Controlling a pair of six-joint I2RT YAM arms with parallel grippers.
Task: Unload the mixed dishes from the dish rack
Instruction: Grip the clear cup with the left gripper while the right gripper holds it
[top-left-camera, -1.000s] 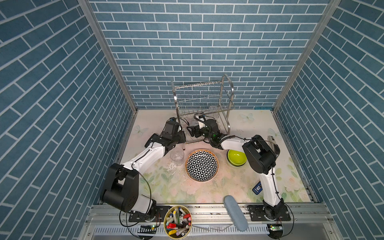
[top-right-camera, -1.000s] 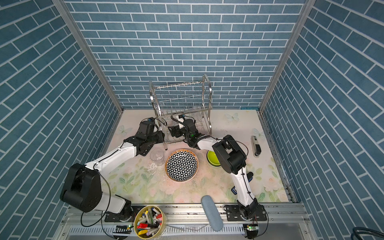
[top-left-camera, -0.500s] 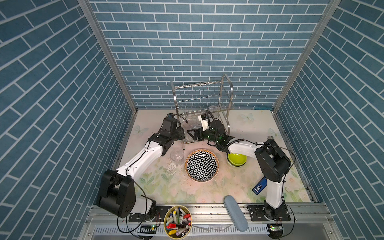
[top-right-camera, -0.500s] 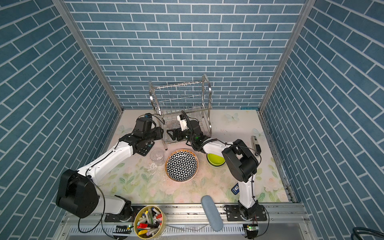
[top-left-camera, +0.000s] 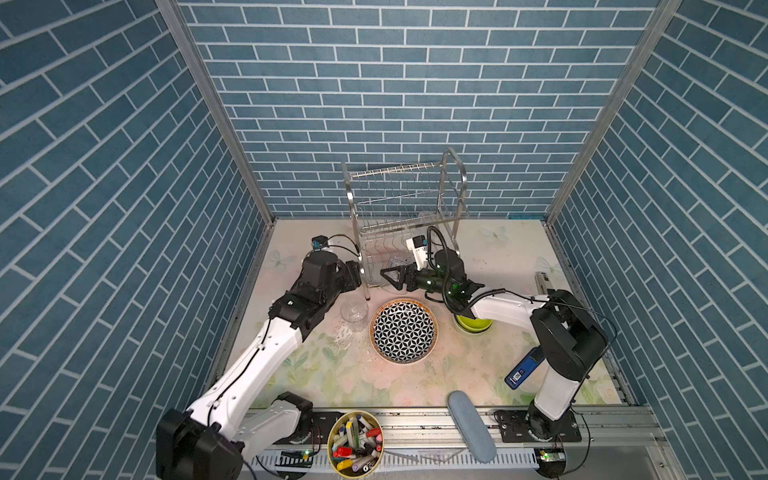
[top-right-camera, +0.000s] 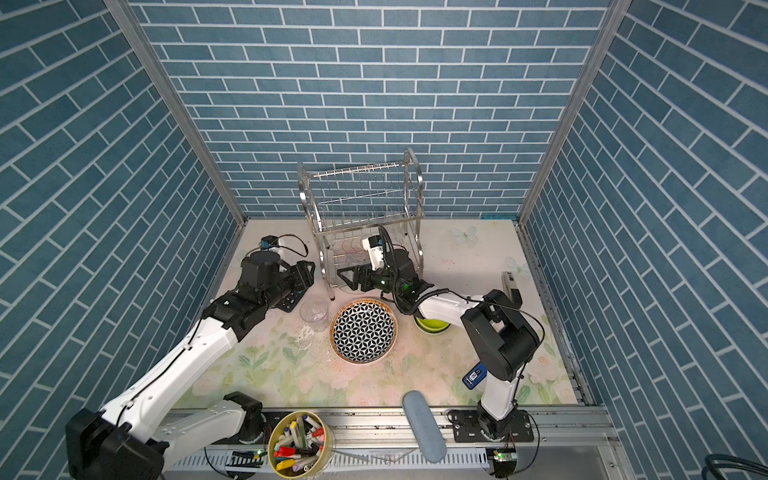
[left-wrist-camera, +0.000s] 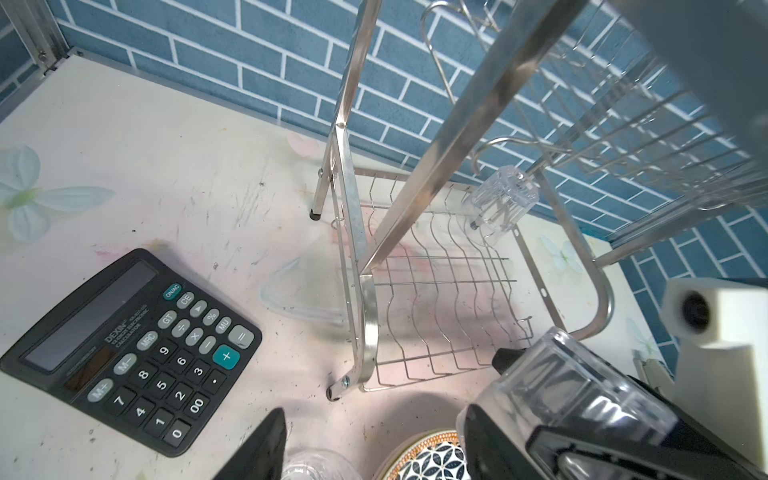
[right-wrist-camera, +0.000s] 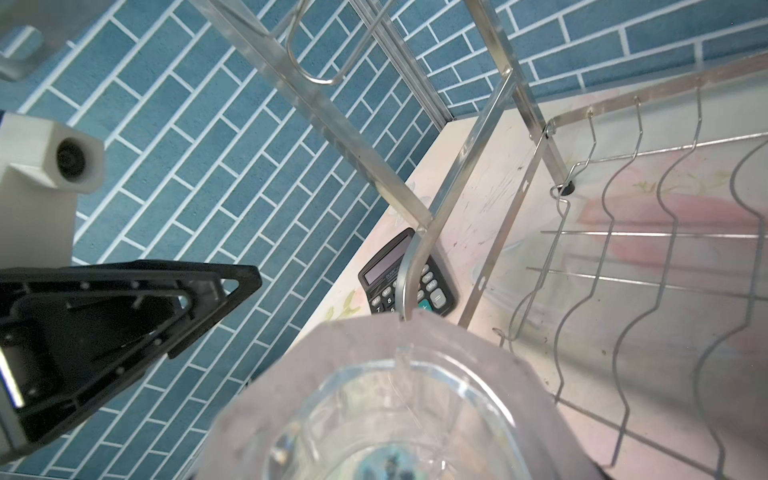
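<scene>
blue brick walls stand on three sides of a pale flowered table (top-left-camera: 478, 374). at its back is the dish rack (top-left-camera: 399, 199). the right gripper (top-left-camera: 388, 276) reaches to the front of the lower tier and pinches a clear tumbler (left-wrist-camera: 561, 386) lengthwise between its fingers, the mouth turned to the wrist. the left gripper (left-wrist-camera: 374, 415) is beside the front left leg of the rack, its fingers spread wide with nothing gripped; a second tumbler (top-left-camera: 354, 311) stands upright on the table just beside it. a third tumbler (left-wrist-camera: 500, 203) hangs upside down on a wire hook, on the rack's side away from the left arm. the star-patterned plate (top-left-camera: 404, 330) and the lime bowl (top-left-camera: 473, 325) lie on the table before the rack, the bowl partly under the right arm
</scene>
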